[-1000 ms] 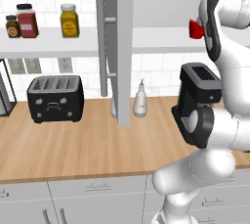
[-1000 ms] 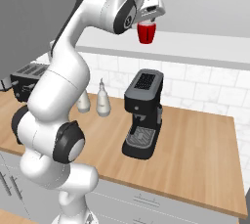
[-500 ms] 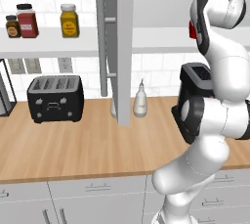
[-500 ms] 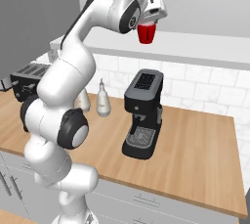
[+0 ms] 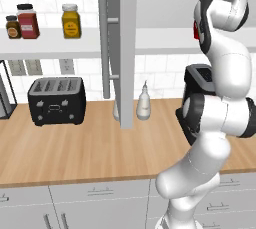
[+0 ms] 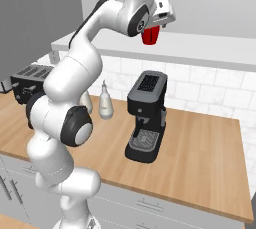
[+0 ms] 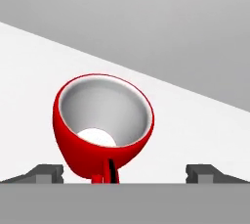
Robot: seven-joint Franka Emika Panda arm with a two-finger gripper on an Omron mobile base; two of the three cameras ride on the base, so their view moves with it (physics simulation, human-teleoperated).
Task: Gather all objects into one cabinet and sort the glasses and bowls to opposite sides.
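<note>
On the white cabinet shelf [image 7: 205, 120] the red mug [image 7: 102, 125] stands upright directly under the downward-looking gripper [image 7: 125, 173], between its widely opened fingertips but off-centre, nearer to one tip, handle turned toward the camera, so a grasp needs a small sideways correction

2 rear views, 1 close hand view

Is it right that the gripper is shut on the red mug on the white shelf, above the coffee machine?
Not quite: the gripper is open, its fingertips apart on either side of the red mug, as the hand view shows. The mug does stand on the white shelf, above the coffee machine.
</note>
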